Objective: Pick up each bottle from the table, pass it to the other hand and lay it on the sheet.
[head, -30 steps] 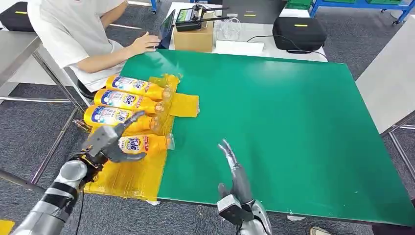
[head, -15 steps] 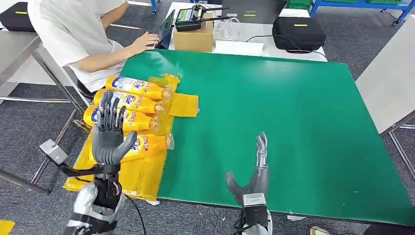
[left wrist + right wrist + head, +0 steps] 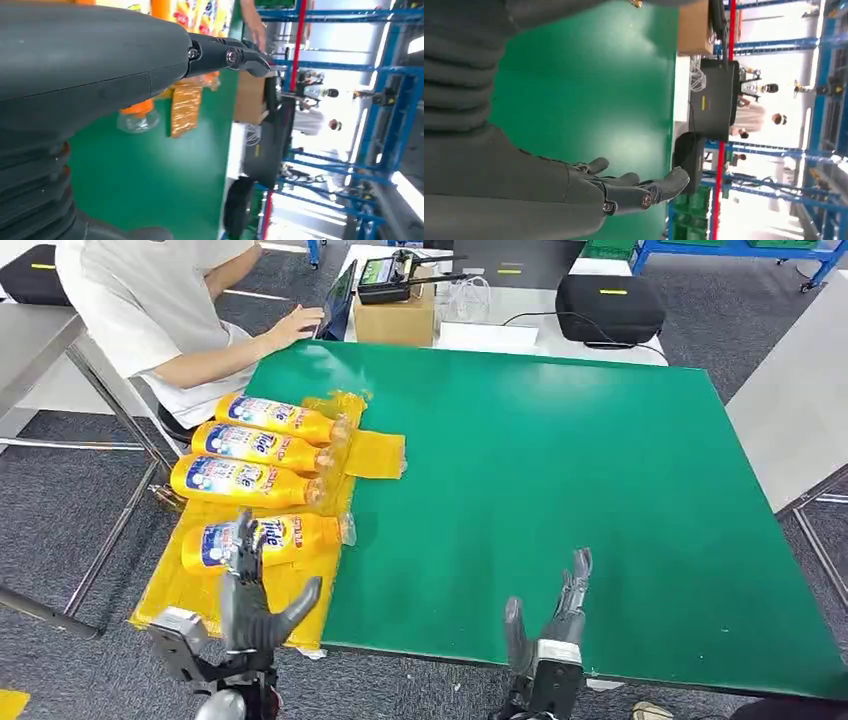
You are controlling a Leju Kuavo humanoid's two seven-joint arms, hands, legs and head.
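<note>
**Yellow bottles lie in a row on the sheet, both hands empty**

Yellow plastic detergent bottles with blue and white labels lie on their sides on the crinkled yellow plastic sheet (image 3: 275,605), which covers the left edge of the green table top (image 3: 560,470). Four of them lie roughly parallel, caps pointing toward the middle of the table: the farthest bottle (image 3: 278,417) is nearest the seated person, the second bottle (image 3: 262,445) lies just beside it, the third bottle (image 3: 240,480) follows, and the nearest bottle (image 3: 262,539) lies a little apart from the third, close to the robot. A folded flap of the sheet spreads out onto the green beside the caps.

Raised at the near edge of the sheet, the left hand (image 3: 252,600) is released, fingers straight and spread upward, thumb out to the side, holding nothing. Its fingertips overlap the nearest bottle in the head view, but they do not touch it. The right hand (image 3: 548,625) is at the near edge of the table, well apart from the bottles, also released, with its fingers stretched forward over the green surface and nothing in them; the right wrist view shows the same dark fingers extended over bare green.

At the far left corner a person in a white shirt (image 3: 150,310) sits with one hand on a laptop (image 3: 340,300). Beyond the green top stand a cardboard box (image 3: 398,315) and a black case (image 3: 610,305).
</note>
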